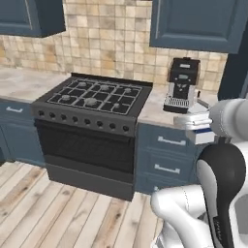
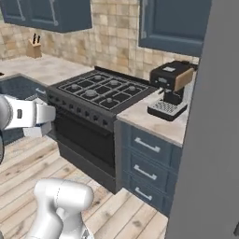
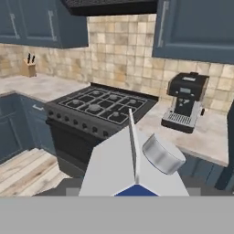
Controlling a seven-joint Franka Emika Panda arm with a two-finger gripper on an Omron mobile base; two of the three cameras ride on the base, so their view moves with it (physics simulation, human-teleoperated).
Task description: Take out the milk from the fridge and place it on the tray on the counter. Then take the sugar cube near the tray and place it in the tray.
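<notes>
While raised in front of the stove (image 3: 98, 107), clamped on the milk carton (image 3: 135, 169) is the claw (image 1: 198, 127); silver cap toward the coffee machine (image 3: 185, 102) on the counter (image 3: 201, 135).

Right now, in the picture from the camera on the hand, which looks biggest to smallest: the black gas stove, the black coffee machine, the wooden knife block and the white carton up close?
1. White gable-top milk carton, about level with the black gas stove; the carton looms only because it sits right at the camera.
2. Black coffee machine.
3. Wooden knife block, far off.
</notes>
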